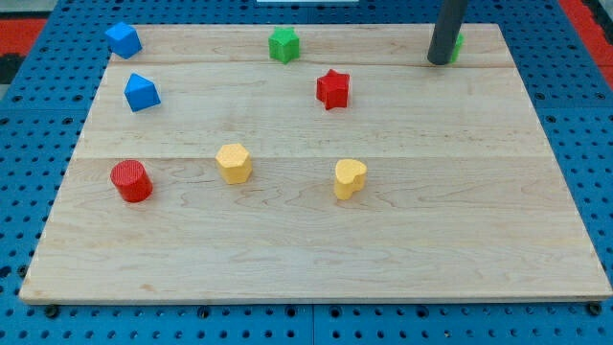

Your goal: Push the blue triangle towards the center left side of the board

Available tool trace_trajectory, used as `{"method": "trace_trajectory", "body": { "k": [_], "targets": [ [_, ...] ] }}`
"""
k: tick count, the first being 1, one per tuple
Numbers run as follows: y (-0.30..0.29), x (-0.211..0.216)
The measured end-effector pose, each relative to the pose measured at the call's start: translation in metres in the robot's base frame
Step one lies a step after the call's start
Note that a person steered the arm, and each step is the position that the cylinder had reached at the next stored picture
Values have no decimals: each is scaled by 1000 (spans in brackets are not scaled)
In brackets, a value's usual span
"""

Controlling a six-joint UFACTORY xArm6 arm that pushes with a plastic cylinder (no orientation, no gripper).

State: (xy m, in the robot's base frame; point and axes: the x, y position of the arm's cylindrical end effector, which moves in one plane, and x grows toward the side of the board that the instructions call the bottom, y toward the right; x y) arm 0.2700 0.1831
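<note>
The blue triangle (142, 92) lies near the board's left edge, in the upper left part. My tip (441, 61) stands at the view's top right, far to the right of the blue triangle and slightly above its level. The tip touches none of the blue blocks. A green block (459, 43) shows partly from behind the rod, right next to the tip.
A blue cube (123, 39) sits in the top left corner, above the triangle. A green block (283, 44), a red star (333, 89), a red cylinder (131, 180), a yellow hexagon (234, 163) and a yellow heart (350, 178) lie on the wooden board (460, 240).
</note>
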Motion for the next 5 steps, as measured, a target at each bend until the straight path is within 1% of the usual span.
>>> {"method": "trace_trajectory", "body": {
  "k": [1,2,3,4,5],
  "targets": [
    [0,14],
    [-9,74],
    [-48,91],
    [-112,124],
    [-184,112]
  ]
}}
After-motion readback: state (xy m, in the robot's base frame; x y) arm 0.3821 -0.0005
